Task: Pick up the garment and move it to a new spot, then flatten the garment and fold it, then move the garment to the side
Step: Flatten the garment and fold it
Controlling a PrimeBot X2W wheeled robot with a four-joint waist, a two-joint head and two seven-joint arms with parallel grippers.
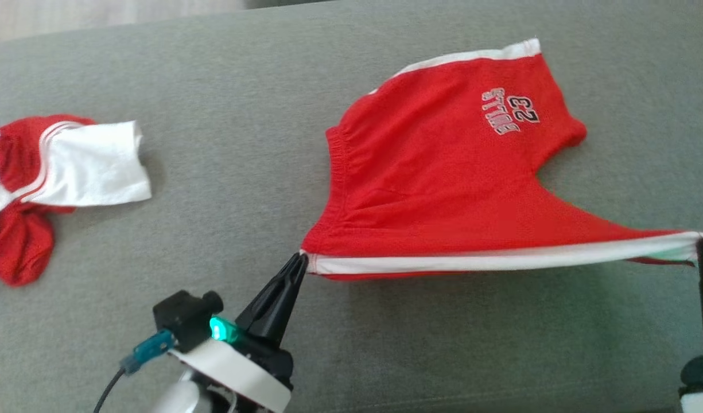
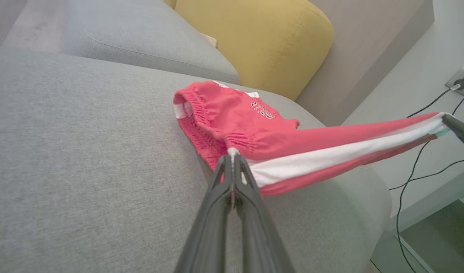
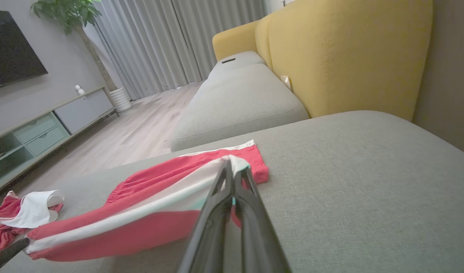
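On grey sofa seat (image 1: 225, 74), right of centre: red shorts (image 1: 443, 178), white-striped near edge pulled taut. Left hand (image 1: 299, 259) pinched closed on waistband corner; right hand (image 1: 702, 245) pinched closed on leg hem. Second red-and-white garment (image 1: 70, 166) well apart, left.

Shorts (image 1: 443, 172) between left hand (image 1: 301, 259), right hand (image 1: 702, 245)

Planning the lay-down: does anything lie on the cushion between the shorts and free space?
Nothing visible near the red shorts, held by the left gripper and right gripper. A crumpled red-and-white garment lies far left on the grey cushion.
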